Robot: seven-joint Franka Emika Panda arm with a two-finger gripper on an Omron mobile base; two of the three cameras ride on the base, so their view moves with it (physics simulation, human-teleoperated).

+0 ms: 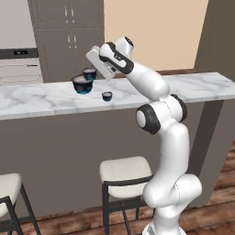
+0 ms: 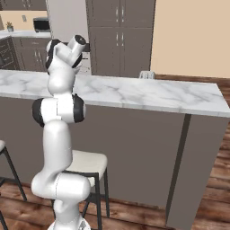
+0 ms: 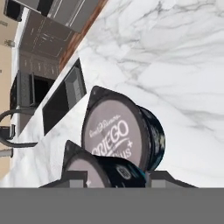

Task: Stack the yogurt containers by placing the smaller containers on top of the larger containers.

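Three dark yogurt containers with pale lids and blue bases are in view, two of them on the marble counter [image 1: 46, 98]. The large container [image 1: 83, 85] [image 3: 124, 131] stands left of centre. The medium container [image 1: 89, 73] [image 3: 107, 171] sits between my fingers, slightly above the right side of the large one's rim and close against it. Whether it touches the large one I cannot tell. My gripper [image 1: 91, 69] [image 3: 117, 179] reaches down from the right and is shut on the medium container. The small container [image 1: 107, 96] stands alone nearer the counter's front edge, to the right.
A dark sink [image 3: 61, 100] with a faucet [image 3: 8, 127] lies in the counter beyond the containers. Two stools [image 1: 125, 172] [image 1: 9, 183] stand below the counter's front. Tall grey cabinets [image 1: 69, 36] line the back wall.
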